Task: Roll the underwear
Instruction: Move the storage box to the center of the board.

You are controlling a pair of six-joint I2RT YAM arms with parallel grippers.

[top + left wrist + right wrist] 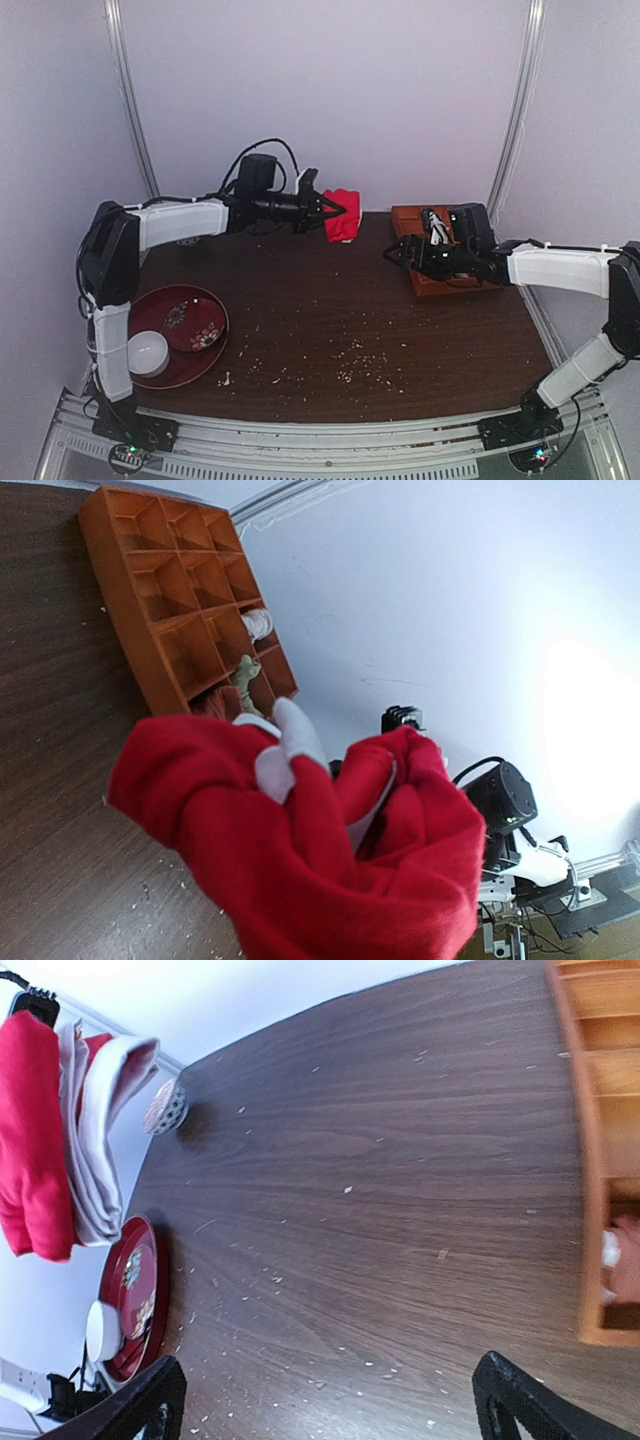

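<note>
Your left end effector (328, 210) is clenched on the loosely bunched underwear (343, 216), held above the worktop's (320, 320) far edge, while your right end effector (330, 1365) is spread empty, so rolling looks unfinished.

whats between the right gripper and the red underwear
Only dark table with scattered pale crumbs lies between the open right gripper and the underwear. The right wrist view shows the whole stretch.
</note>
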